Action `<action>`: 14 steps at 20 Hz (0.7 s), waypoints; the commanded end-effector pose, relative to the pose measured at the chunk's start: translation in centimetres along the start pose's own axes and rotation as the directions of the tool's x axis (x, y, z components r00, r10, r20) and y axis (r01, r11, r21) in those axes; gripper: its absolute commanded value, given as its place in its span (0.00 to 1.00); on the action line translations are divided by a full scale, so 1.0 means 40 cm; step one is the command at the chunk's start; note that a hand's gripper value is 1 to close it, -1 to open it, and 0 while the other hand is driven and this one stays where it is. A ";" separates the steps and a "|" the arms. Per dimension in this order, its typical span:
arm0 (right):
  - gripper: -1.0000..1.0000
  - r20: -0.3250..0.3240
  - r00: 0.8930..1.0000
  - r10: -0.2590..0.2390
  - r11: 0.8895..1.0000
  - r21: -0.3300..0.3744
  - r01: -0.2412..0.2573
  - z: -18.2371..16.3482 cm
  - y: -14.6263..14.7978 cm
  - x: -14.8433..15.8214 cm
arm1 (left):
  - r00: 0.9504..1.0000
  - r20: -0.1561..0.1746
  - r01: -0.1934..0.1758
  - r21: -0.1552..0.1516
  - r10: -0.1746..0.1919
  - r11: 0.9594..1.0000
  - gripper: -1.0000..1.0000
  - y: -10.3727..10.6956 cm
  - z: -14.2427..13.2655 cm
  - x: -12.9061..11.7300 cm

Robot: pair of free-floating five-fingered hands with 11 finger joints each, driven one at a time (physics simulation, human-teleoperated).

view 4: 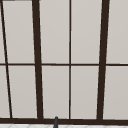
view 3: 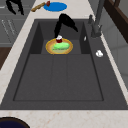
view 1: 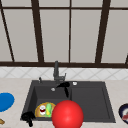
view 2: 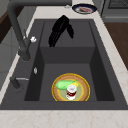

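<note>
The right hand (view 1: 65,86) hangs over the middle of the sink (view 1: 90,100), its fingers (view 2: 56,33) straight and pointing down, holding nothing. Below it, in the left basin, lies a yellow plate (view 2: 85,86) with a green cucumber (view 2: 63,84) and a small red and white jar (view 2: 71,91). The cucumber's long axis runs from the front edge toward the tap (view 1: 56,71). Any label on the jar is unreadable. The left hand (view 1: 28,117) floats at the front left corner, fingers curled and empty. The front view shows a red ball (view 1: 67,114); the right side view adds the blue plate (view 3: 55,6) on the worktop (view 3: 25,20).
</note>
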 end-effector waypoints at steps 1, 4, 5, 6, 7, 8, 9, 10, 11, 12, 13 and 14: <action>0.00 0.051 0.998 0.023 0.999 0.025 -0.025 -0.022 0.036 0.040 | 1.000 0.000 0.000 0.000 0.000 1.000 0.50 0.000 0.000 0.000; 0.00 0.047 0.999 0.025 1.000 0.015 -0.026 -0.039 0.069 0.078 | 1.000 0.000 0.000 0.000 0.000 1.000 0.50 0.000 0.000 0.000; 0.00 0.048 0.999 0.025 1.000 0.016 -0.026 -0.045 0.078 0.089 | 1.000 0.000 0.000 0.000 0.000 1.000 0.50 0.000 0.000 0.000; 0.00 0.048 0.998 0.027 0.999 0.016 -0.028 -0.050 0.088 0.102 | 1.000 0.000 0.000 0.000 0.000 1.000 0.50 0.000 0.000 0.000; 0.00 0.048 0.998 0.029 0.999 0.016 -0.030 -0.056 0.099 0.115 | 1.000 0.000 0.000 0.000 0.000 1.000 0.50 0.000 0.000 0.000; 0.00 0.049 0.998 0.028 0.999 0.018 -0.029 -0.063 0.108 0.128 | 1.000 0.000 0.000 0.000 0.000 1.000 0.50 0.000 0.000 0.000; 0.00 0.050 0.998 0.028 0.999 0.022 -0.029 -0.068 0.119 0.140 | 1.000 0.000 0.000 0.000 0.000 1.000 0.50 0.000 0.000 0.000; 0.00 0.056 0.998 0.031 0.999 0.034 -0.033 -0.074 0.132 0.146 | 1.000 0.000 0.000 0.000 0.000 1.000 0.50 0.000 0.000 0.000; 0.00 0.057 0.997 0.044 0.997 0.054 -0.047 -0.095 0.146 0.146 | 1.000 0.000 0.000 0.000 0.000 1.000 0.50 0.000 0.000 0.000; 0.00 0.065 0.997 0.047 0.997 0.061 -0.051 -0.107 0.156 0.154 | 1.000 0.000 0.000 0.000 0.000 1.000 0.50 0.000 0.000 0.000; 0.00 0.073 0.996 0.047 0.996 0.067 -0.052 -0.117 0.169 0.164 | 1.000 0.000 0.000 0.000 0.000 1.000 0.50 0.000 0.000 0.000; 0.00 0.080 0.996 0.045 0.996 0.069 -0.050 -0.122 0.181 0.178 | 1.000 0.000 0.000 0.000 0.000 1.000 0.50 0.000 0.000 0.000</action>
